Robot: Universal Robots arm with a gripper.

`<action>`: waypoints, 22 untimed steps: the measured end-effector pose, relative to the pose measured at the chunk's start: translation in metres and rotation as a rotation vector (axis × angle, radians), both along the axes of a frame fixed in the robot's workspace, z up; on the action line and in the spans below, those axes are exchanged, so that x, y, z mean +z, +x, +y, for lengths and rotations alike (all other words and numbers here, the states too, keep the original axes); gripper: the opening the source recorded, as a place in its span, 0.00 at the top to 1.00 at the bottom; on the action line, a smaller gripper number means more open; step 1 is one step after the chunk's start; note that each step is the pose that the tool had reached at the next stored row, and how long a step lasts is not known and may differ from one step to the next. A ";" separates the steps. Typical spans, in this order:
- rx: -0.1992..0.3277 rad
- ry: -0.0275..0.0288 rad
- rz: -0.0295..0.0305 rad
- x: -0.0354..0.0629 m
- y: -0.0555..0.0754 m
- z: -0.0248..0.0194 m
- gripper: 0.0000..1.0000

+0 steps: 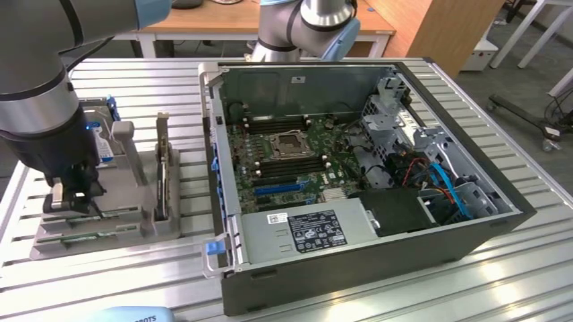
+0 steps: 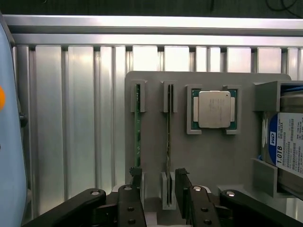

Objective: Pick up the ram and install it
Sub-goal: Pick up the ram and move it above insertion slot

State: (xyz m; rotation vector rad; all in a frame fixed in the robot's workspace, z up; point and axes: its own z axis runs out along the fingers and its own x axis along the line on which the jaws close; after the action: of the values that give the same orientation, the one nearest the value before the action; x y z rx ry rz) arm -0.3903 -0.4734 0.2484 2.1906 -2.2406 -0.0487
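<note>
Tool (image 2: 159,178) spread wide, one ram stick (image 2: 168,137) between its fingers (image 2: 182,182), second ram stick (image 2: 138,137) beside, one processor chip (image 2: 214,109)

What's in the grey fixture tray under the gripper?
Held in its slots: one ram stick, a second ram stick, a processor chip, a hard drive and an upright dark card. The open gripper covers one stick's near end beneath it.

The hard drive (image 2: 289,146), beside the processor chip (image 2: 214,109) on the grey holder (image 2: 156,151), bears a white label reading "WD" and "1.0TB". The print on the power supply sticker (image 1: 306,231) is too small to read.
</note>
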 end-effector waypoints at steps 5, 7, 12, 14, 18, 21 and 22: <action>0.000 0.0000 0.0001 0.0000 0.000 -0.0072 0.59; 0.000 -0.0001 0.0000 0.0000 0.000 -0.0106 0.59; 0.000 0.0000 0.0001 0.0000 0.000 -0.0157 0.59; 0.000 0.0002 -0.0002 -0.0006 0.000 -0.0158 0.59; 0.000 0.0000 0.0000 -0.0053 0.000 -0.0159 0.59; 0.000 -0.0001 0.0001 -0.0092 0.000 -0.0160 0.59; 0.000 0.0000 0.0001 -0.0105 0.000 -0.0160 0.59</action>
State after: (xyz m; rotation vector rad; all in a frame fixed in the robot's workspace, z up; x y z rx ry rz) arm -0.3903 -0.4894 0.2379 2.1906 -2.2405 -0.0488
